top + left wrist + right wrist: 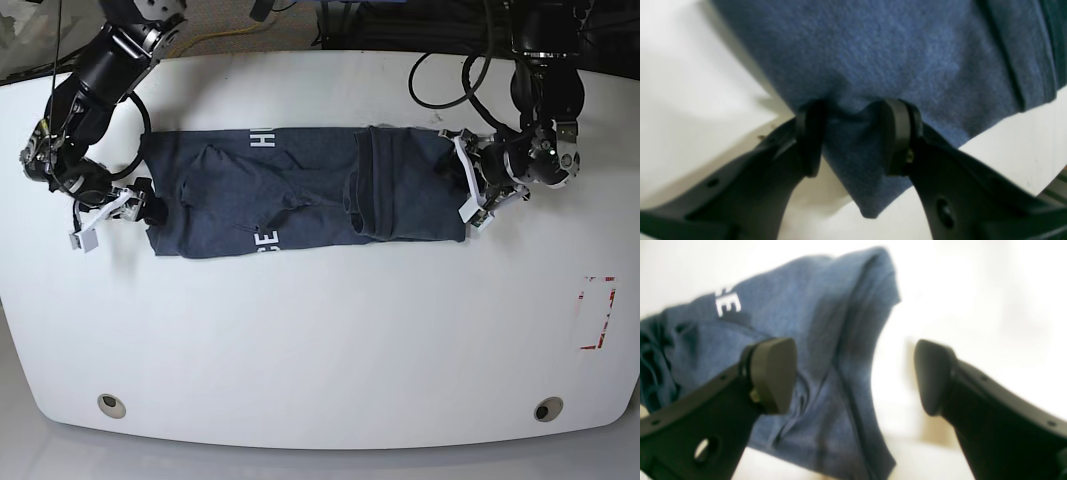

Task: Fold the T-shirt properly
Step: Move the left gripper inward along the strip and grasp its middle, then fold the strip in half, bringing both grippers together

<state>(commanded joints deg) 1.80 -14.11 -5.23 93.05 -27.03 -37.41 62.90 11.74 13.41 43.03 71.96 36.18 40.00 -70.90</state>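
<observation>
The dark blue-grey T-shirt (300, 190) lies stretched sideways across the white table (320, 340), with white lettering (262, 140) at its far edge and more at its near edge. Its right part is folded over in a darker band (365, 185). My left gripper (467, 190) is at the shirt's right edge. In the left wrist view the left gripper (853, 133) is partly open over the T-shirt (873, 50) near its corner. My right gripper (140, 212) is at the shirt's left edge. Up close the right gripper (855, 373) is open, with the T-shirt (806, 323) lying under it.
A red-marked rectangle (598, 312) is on the table at the right. Two round fittings (112, 404) (546, 408) sit near the front edge. Black cables (450, 70) loop at the back right. The table's edge (1048, 190) shows close to the left gripper.
</observation>
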